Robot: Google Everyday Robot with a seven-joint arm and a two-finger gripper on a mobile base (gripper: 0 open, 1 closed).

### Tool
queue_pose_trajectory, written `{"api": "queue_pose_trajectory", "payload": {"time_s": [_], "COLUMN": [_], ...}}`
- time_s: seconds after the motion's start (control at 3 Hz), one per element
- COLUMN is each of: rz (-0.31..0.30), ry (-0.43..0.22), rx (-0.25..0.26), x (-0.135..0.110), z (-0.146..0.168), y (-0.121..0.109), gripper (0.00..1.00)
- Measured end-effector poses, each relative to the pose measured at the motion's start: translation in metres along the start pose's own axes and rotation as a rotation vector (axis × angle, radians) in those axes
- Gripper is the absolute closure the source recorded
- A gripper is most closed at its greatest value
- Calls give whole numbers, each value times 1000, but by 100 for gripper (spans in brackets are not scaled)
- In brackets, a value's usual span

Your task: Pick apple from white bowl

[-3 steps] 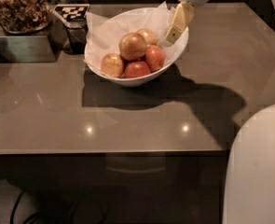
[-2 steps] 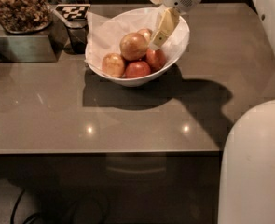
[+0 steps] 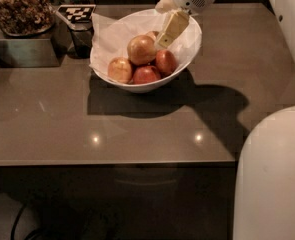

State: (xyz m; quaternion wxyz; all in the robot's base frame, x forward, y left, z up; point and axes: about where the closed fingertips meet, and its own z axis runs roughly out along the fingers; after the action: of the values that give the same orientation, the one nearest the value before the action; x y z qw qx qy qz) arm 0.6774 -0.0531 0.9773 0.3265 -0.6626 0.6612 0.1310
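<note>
The white bowl (image 3: 187,54), lined with crinkled white paper, stands at the back middle of the brown table. The apple (image 3: 141,49), large and golden-yellow with a reddish blush, lies on top of the pile in the bowl. Two darker red apples (image 3: 165,62) and a smaller pale orange-yellow apple (image 3: 120,69) lie around it. My gripper (image 3: 165,41) hangs over the bowl's right half, reaching in from the upper right. Its pale tip is just right of the apple, at about the apple's top height. It holds nothing that I can see.
A dark container of brown nuts (image 3: 18,9) stands at the back left, with a black-and-white marker tag (image 3: 77,12) beside it. My white arm (image 3: 289,29) runs down the right edge and my white body (image 3: 272,179) fills the lower right. The table's front edge (image 3: 112,162) is near.
My gripper has moved left and down, from the bowl's right rim to over the bowl beside the large apple. The apples have not moved.
</note>
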Motion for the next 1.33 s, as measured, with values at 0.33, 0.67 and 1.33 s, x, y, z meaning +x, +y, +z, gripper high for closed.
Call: {"api": "queue_pose_trajectory", "payload": {"time_s": [0.33, 0.67, 1.33], "rz": [0, 20, 67], "ry": [0, -39, -120], "rx": [0, -47, -175], "x": [0, 5, 8], "z": [0, 16, 46], "y": [0, 7, 29], "gripper": [30, 25, 24]}}
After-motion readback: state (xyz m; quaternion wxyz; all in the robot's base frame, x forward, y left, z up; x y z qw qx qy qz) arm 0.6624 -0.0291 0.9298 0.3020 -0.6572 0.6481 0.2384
